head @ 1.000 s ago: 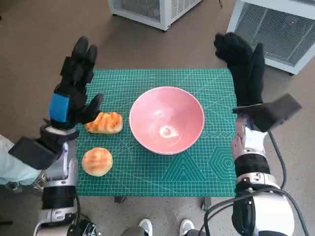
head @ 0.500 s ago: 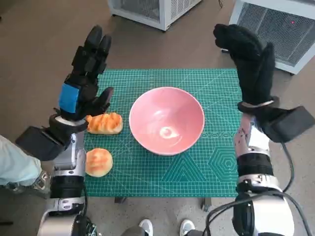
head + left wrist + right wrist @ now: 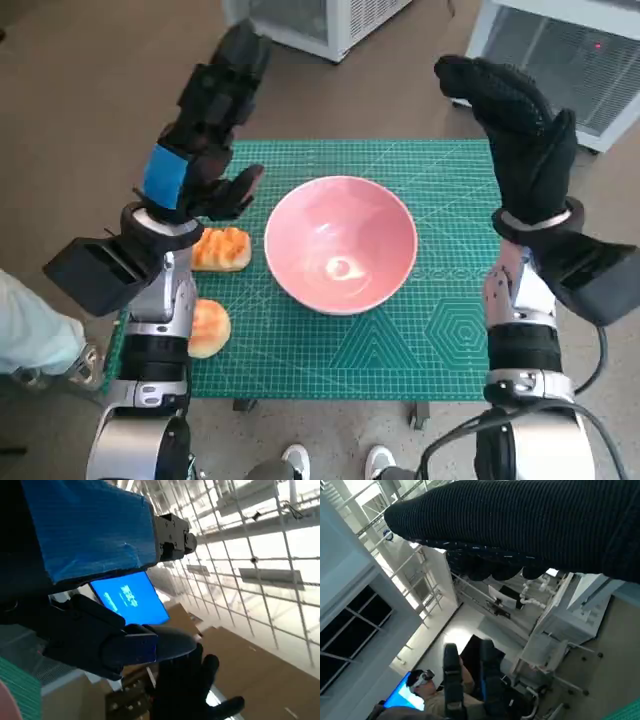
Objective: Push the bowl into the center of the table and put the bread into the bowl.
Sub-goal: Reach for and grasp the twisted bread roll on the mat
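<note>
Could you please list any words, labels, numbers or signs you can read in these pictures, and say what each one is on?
None can be read.
Blue screen in the left wrist view: pale marks, too blurred to read.
Green cutting mat in the head view: printed grid lines and shapes only, any figures too small to read.
Pink bowl: no lettering.

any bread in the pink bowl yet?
No. In the head view the pink bowl is empty; both golden bread rolls lie on the green mat beside it.

My left hand point(image 3: 205, 135) is black and blocky with a blue tape patch across its back. My right hand point(image 3: 520, 130) wears a black knitted glove. I see pale silver forearms with black box-shaped wrist modules, and a black cable loops beside the right forearm.
</note>
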You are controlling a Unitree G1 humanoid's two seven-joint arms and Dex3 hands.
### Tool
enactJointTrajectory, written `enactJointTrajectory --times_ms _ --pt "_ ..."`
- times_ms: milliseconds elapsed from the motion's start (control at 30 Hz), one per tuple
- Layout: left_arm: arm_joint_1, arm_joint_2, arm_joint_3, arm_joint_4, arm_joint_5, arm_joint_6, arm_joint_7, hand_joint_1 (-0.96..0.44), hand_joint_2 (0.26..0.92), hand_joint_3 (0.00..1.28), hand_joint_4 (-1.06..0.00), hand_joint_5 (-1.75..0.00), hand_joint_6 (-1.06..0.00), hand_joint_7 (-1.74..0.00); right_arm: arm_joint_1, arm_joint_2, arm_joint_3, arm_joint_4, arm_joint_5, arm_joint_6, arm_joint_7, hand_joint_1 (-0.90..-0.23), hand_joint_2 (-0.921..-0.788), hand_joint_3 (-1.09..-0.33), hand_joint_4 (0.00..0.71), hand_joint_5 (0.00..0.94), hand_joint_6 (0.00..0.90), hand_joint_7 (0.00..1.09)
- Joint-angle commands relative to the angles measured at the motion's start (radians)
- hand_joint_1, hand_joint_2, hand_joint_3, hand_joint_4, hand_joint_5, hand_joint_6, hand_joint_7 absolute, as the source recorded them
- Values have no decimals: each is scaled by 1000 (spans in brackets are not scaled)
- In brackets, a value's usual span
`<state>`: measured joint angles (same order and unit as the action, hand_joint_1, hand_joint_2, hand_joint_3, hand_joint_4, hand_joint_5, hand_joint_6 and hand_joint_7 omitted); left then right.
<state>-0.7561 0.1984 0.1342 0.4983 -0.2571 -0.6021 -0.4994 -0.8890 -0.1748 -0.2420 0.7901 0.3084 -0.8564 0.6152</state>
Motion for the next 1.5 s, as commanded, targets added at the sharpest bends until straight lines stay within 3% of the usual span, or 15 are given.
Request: enactJointTrajectory --times_ms 33,333,433,567,733,900,1033,1333,1500 --pt "-14 36 19 26 10 -5 8 -766 921 417 -119 -5 -155 -134 35 -14 5 -20 -3 27 -20 -718 -921 -699 217 10 307 104" --pt "-6 217 0 31 248 23 103 -780 921 380 -150 -17 -176 -154 48 -7 11 -47 9 49 -34 -727 -921 -678 222 9 309 105" --pt "0 284 -17 23 307 68 97 -772 921 298 -165 -19 -187 -161 50 -5 12 -50 9 52 -38 -729 -921 -676 223 8 310 105" --pt "-1 382 -55 0 394 217 64 -715 914 101 -187 -11 -234 -143 52 -1 14 -49 6 52 -43 -727 -921 -675 223 7 310 105" --pt "7 460 -117 -82 512 467 29 -638 860 17 -169 -2 -290 -72 53 2 19 -44 -5 46 -55 -727 -921 -674 221 5 309 104" --pt "6 496 -189 -142 625 647 -5 -579 803 3 -124 0 -306 -32 49 4 25 -36 -15 44 -66 -729 -921 -676 218 3 304 101" --pt "1 510 -241 -148 682 720 -33 -517 759 1 -97 0 -306 -17 45 3 30 -27 -25 41 -76 -726 -921 -679 216 1 302 100" --pt "5 509 -318 -83 715 730 -67 -332 716 0 -64 0 -296 -2 39 6 41 -11 -34 33 -87 -728 -921 -685 213 0 298 101" --pt "18 507 -347 -83 728 743 -75 -295 713 0 -57 0 -290 0 36 5 42 -5 -30 33 -82 -728 -921 -688 210 0 297 102"
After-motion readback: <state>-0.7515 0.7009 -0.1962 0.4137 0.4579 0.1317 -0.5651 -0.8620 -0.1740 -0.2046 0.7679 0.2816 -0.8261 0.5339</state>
